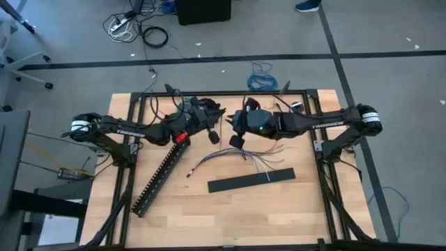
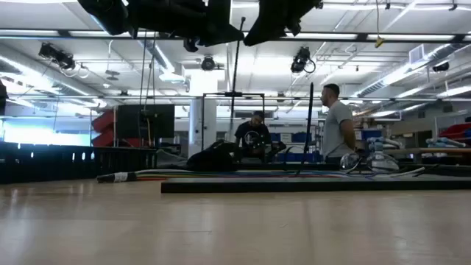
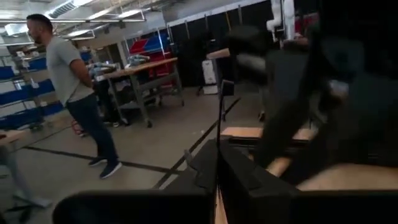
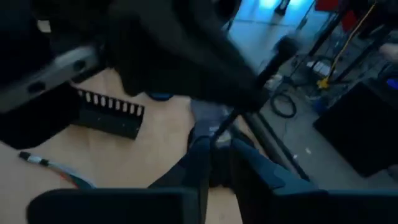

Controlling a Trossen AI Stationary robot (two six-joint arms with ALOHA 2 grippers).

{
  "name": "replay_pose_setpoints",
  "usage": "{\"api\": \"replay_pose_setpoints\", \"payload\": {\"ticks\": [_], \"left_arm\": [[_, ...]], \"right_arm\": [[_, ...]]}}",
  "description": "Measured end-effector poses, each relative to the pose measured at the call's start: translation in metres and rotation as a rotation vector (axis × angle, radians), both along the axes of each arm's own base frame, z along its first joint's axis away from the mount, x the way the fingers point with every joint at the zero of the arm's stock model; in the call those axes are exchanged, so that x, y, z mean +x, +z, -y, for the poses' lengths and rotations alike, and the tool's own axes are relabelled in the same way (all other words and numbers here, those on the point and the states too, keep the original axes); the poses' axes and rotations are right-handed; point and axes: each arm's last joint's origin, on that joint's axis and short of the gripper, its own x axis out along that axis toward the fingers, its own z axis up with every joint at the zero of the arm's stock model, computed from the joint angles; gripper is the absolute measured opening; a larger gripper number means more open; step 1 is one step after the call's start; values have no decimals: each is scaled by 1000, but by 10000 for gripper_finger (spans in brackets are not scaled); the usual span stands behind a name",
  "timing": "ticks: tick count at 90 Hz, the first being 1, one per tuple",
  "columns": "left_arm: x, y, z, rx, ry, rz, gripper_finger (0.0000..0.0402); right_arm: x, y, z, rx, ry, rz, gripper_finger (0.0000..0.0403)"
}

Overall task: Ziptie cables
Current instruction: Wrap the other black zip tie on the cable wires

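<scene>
Both my grippers, left (image 1: 214, 120) and right (image 1: 234, 130), hang raised and nearly touching, the one bundle of cables (image 1: 237, 159) lying below them on the table. From table height, one ziptie (image 2: 237, 88) dangles beneath them. My right wrist shows fingers (image 4: 200, 163) seemingly pinched on it; my left's grip I cannot tell. A slip drops it.

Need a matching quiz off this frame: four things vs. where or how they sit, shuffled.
Things:
1. cables
2. slotted duct
3. flat black bar
4. left tool and right tool

Places or states:
a. lies diagonally on the table's left half
b. raised, close together above the table
c. mid-table, ends fanned apart
d. flat beside the cables, on their side away from the tools

Pairs: 1-c, 2-a, 3-d, 4-b
</scene>
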Motion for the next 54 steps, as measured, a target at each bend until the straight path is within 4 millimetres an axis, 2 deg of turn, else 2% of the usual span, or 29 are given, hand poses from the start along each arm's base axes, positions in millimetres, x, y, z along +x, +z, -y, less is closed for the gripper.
{"api": "replay_pose_setpoints", "payload": {"ticks": [11,19,35,54], "left_arm": [[-1,1,0,35,72,-23,0],[-2,2,2,52,115,-18,0],[-2,5,6,51,136,9,0],[-1,4,13,53,82,3,0]], "right_arm": [[-1,3,3,-61,-77,7,71],[-1,5,3,-9,-132,73,69],[5,8,3,53,-139,182,68],[13,11,2,-31,-73,197,92]]}}
